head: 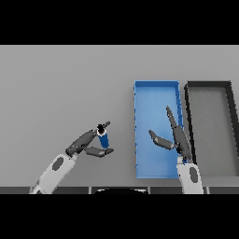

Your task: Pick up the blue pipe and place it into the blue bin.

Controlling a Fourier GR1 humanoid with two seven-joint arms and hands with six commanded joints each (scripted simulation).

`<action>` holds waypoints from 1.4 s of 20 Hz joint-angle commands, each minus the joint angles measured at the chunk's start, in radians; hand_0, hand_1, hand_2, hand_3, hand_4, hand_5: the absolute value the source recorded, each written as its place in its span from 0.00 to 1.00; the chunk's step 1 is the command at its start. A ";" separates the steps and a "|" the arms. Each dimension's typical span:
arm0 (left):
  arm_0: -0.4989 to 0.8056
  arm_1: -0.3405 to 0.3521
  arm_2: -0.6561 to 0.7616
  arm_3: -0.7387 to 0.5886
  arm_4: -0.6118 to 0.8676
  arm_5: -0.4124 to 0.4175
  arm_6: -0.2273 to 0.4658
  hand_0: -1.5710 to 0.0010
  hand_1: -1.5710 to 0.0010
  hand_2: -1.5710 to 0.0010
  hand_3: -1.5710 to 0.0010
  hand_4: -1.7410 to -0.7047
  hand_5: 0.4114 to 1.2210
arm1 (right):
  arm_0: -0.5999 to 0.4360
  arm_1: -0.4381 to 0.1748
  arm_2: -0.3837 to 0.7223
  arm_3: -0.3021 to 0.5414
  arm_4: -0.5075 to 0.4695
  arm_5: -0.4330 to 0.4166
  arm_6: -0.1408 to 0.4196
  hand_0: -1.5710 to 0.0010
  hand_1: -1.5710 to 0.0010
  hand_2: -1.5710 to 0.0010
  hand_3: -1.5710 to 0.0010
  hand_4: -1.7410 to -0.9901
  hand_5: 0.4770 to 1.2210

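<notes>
A short blue pipe [103,138] with a dark top end stands between the fingers and thumb of my left hand [87,143], left of the blue bin [156,88]. The fingers are fairly straight, not curled round the pipe. My right hand [176,138] hovers over the right half of the blue bin with fingers straight and the thumb spread to the left, holding nothing. The bin is a long open tray with nothing visible inside it.
A black bin [208,85] of similar size stands directly right of the blue bin, their long sides almost touching. Grey table [60,88] stretches to the left and back.
</notes>
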 commanded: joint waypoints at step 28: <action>-0.030 -0.203 0.010 -0.090 0.035 0.014 -0.126 0.01 0.01 0.01 0.01 0.26 0.99 | 0.000 -0.017 -0.003 0.011 0.028 -0.010 -0.012 1.00 1.00 1.00 1.00 0.80 0.11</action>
